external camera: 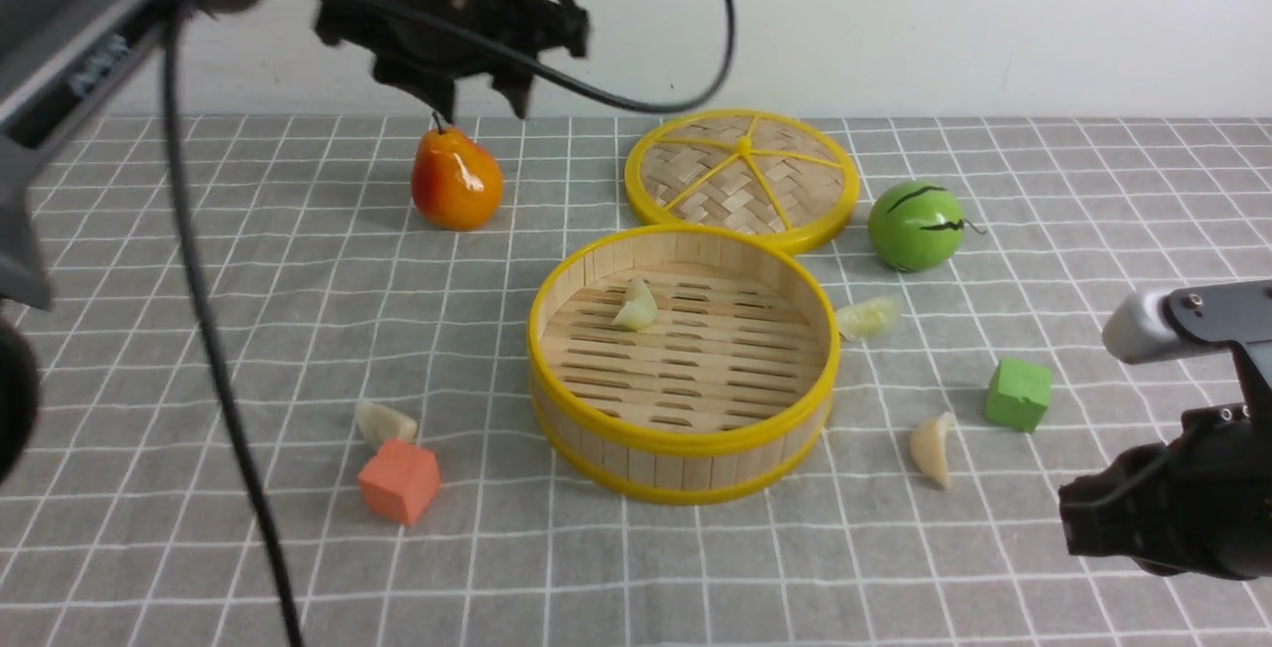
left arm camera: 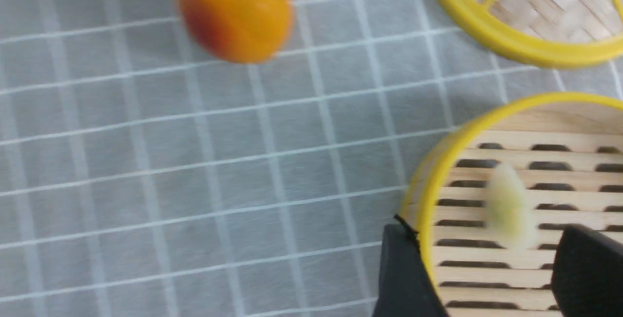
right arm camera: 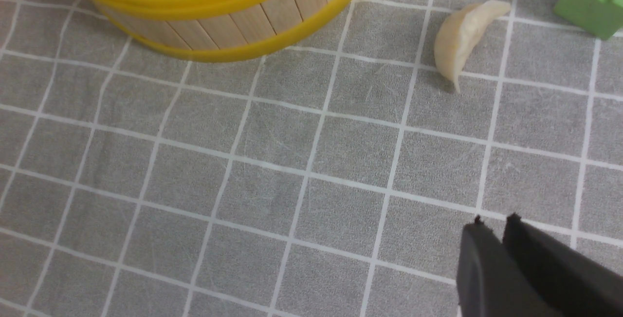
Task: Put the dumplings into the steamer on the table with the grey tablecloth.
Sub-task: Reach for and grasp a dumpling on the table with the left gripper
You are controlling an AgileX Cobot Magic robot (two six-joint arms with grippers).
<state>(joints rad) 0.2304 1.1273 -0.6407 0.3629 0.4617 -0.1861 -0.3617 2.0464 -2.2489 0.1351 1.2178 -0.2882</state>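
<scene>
The steamer [external camera: 686, 440] stands mid-table on the grey tablecloth [external camera: 248, 329]. One of the dumplings [external camera: 636, 307] lies on its slatted floor near the back left. My left gripper [external camera: 482, 110] hangs high above the steamer's left side, open and empty. In the left wrist view that dumpling [left arm camera: 508, 210] shows blurred, far below the spread fingers [left arm camera: 404, 273]. Three more dumplings lie on the cloth: one [external camera: 868, 317] against the steamer's right side, one [external camera: 932, 448] at front right, one [external camera: 384, 422] at front left. My right gripper [right arm camera: 492, 219] is shut and empty, low at the front right, short of the front-right dumpling [right arm camera: 460, 39].
The woven lid [external camera: 740, 178] lies flat behind the steamer. A pear [external camera: 456, 180] stands at back left beyond the left gripper. A green round fruit [external camera: 916, 226] sits at back right. An orange cube [external camera: 399, 481] touches the front-left dumpling, and a green cube [external camera: 1019, 394] lies right of the front-right one.
</scene>
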